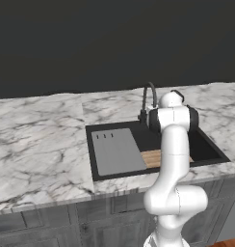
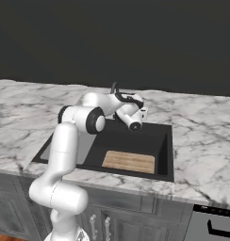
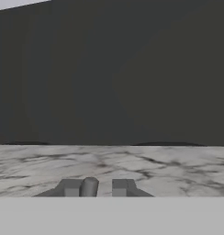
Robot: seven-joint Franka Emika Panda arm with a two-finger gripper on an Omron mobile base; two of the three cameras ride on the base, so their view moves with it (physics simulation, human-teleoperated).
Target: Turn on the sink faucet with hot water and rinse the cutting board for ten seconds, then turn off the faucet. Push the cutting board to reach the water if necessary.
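The black sink [image 1: 208, 149] [image 2: 166, 141] is set in the marble counter. Flat on its floor near the front wall lies the tan cutting board [image 2: 129, 161] [image 1: 150, 157], partly hidden by my arm in the left base view. At the sink's back rim stands the dark gooseneck faucet [image 1: 149, 99] [image 2: 114, 88]. My white hand [image 2: 135, 113] is low by the faucet's base. My gripper [image 3: 95, 187] points at the back wall with a narrow gap between its tips. A small grey rod [image 3: 89, 187] stands between them, against the left tip. No water is in view.
A plain grey panel [image 1: 117, 150] with three small slots lies in the left half of the sink. Marble countertop [image 1: 37, 140] [image 2: 206, 141] runs along both sides, with a dark wall [image 3: 112, 69] behind. My elbow [image 2: 84, 118] hangs over the sink's left part.
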